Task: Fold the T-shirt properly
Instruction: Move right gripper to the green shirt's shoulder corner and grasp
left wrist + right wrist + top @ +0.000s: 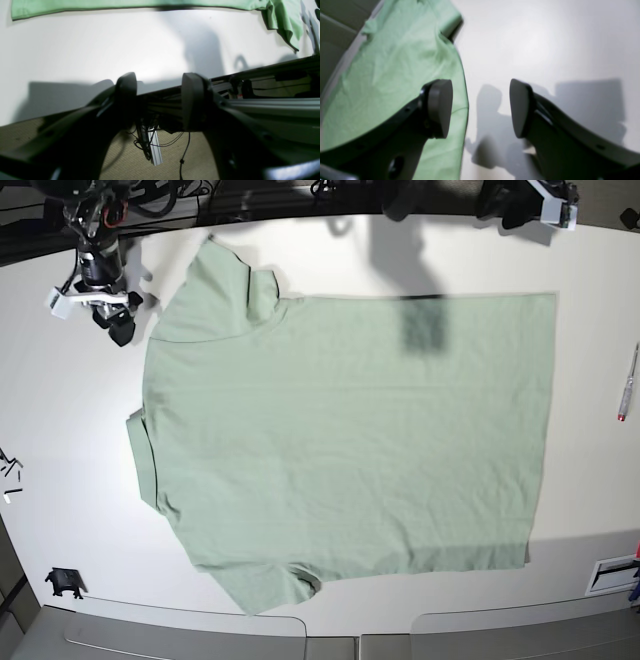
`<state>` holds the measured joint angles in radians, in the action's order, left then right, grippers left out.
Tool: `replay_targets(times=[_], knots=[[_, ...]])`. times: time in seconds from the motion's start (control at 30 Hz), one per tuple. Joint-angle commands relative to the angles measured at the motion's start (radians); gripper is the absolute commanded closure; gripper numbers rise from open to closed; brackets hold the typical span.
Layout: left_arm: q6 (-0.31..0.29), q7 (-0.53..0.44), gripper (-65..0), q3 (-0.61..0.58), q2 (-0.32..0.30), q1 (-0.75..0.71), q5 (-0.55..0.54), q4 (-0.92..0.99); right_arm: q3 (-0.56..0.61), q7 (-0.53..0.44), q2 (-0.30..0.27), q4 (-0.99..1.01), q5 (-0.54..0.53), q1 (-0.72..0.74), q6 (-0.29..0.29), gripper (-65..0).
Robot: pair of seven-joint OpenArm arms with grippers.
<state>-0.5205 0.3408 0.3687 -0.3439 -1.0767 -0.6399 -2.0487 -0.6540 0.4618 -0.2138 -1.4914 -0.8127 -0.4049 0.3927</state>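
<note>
Base view: one T-shirt (350,430) is laid flat on the table (60,430), flanked by two grippers. Right gripper (480,107) and left gripper (158,100) are both partly open, nothing held or touched, the shirt beside each.

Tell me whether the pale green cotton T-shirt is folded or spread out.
Spread out: the pale green cotton T-shirt lies flat on the white table, both sleeves extended, unfolded.

Bright, even light floods the white table (80,480), glaring softly in both wrist views. Hard shadows fall across the tabletop and one dark patch lands on the T-shirt (424,326). The right wrist view is soft and blurred, with wide-angle bending at the edges.
</note>
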Motion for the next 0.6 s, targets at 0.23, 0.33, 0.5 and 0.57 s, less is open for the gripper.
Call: replay_targets(times=[0.23,0.33,0.5,0.57], knots=[[-0.005,-0.019,-27.2,0.006,-0.005,-0.015,-0.016,-0.013,0.081,0.006,-0.016,0.091,-0.006,0.071,0.021,-30.8],[-0.005,-0.019,-27.2,0.005,-0.005,-0.015,-0.016,-0.013,0.128,0.011,-0.015,0.107,-0.005,0.075,0.020,-30.8],[-0.005,-0.019,-27.2,0.005,-0.005,-0.014,-0.016,-0.013,0.168,0.010,-0.004,0.107,0.000,0.076,0.020,-30.8],[-0.005,-0.019,-27.2,0.006,-0.005,-0.014,-0.016,-0.013,0.169,0.010,0.002,0.107,0.001,0.075,0.020,-30.8]])
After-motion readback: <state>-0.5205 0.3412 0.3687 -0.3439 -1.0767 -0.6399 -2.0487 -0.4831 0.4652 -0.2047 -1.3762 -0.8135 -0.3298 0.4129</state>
